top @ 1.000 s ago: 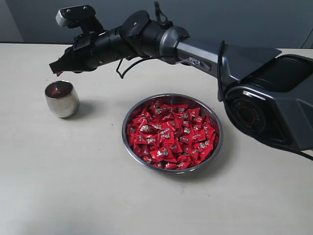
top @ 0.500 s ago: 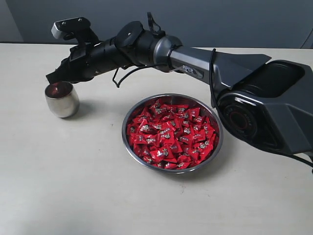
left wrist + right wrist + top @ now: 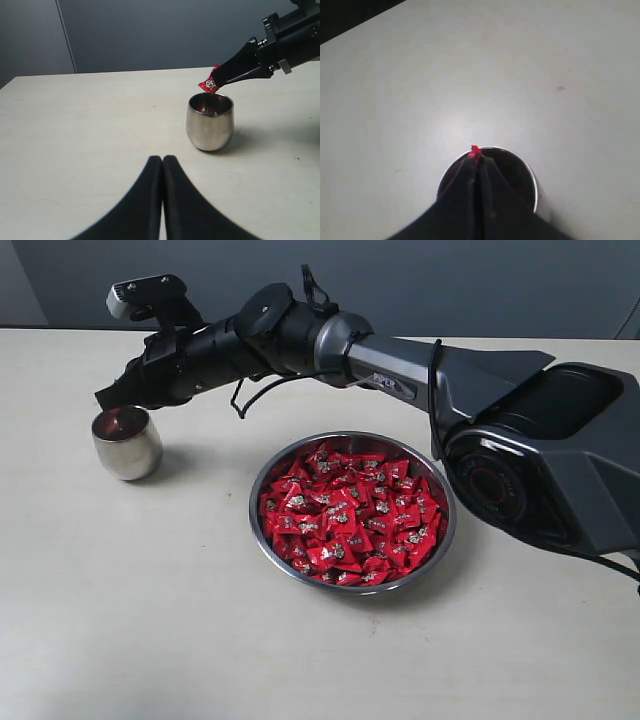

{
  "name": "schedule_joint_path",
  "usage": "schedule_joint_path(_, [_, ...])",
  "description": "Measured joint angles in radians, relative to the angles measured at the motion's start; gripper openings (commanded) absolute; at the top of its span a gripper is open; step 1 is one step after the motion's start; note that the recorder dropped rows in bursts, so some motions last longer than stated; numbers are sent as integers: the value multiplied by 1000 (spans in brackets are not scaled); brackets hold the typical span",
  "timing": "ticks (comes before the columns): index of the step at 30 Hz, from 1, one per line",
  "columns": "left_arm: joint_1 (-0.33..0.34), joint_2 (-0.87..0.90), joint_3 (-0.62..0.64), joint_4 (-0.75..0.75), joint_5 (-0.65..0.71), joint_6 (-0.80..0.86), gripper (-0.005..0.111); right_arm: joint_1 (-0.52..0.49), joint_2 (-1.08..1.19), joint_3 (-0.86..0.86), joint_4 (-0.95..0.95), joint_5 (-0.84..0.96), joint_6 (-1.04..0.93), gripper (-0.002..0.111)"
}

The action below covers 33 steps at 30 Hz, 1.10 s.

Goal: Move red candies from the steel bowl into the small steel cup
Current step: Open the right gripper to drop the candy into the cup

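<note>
Left hand (image 3: 162, 160) pressed together, empty, pointed toward cup (image 3: 126, 445). Cup stood upright at left of table (image 3: 150, 620), red showing inside. Right hand (image 3: 104, 397) hung just above cup mouth, tips pinching one candy (image 3: 209, 85) over rim. Bowl (image 3: 254, 502) sat right of cup, apart from hand, heaped with candies (image 3: 350, 515).

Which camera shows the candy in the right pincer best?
The left wrist view: the red candy hangs side-on from the right pincer above the small steel cup. The right wrist view shows only a red sliver; the exterior view hides it.
</note>
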Motion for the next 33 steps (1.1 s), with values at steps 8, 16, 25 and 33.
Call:
schedule_joint_path(8, [0, 0, 0, 0, 0, 0, 0, 0, 0, 0, 0, 25, 0, -1])
schedule_joint_path(16, [0, 0, 0, 0, 0, 0, 0, 0, 0, 0, 0, 35, 0, -1])
schedule_joint_path(25, [0, 0, 0, 0, 0, 0, 0, 0, 0, 0, -6, 35, 2, 43])
schedule_joint_path(33, [0, 0, 0, 0, 0, 0, 0, 0, 0, 0, -6, 22, 35, 45])
